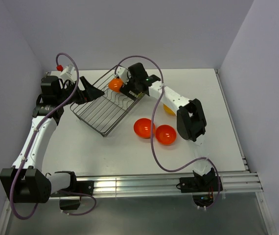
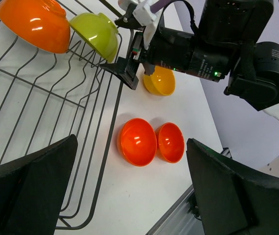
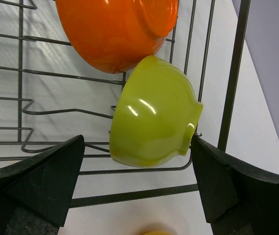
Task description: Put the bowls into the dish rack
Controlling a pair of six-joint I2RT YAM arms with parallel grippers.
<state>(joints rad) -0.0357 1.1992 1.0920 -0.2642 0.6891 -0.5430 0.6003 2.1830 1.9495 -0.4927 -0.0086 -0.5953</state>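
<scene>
Right wrist view: right claw spread open astride the lime green bowl, which leans in the dish rack next to the orange bowl; a straight upward retreat should leave it undisturbed. Left wrist view: left claw open and empty over the rack's edge, two red-orange bowls and the yellow bowl waiting on the counter beside it. Top view: those three are still to load; a label on the right wrist is too small to read.
</scene>
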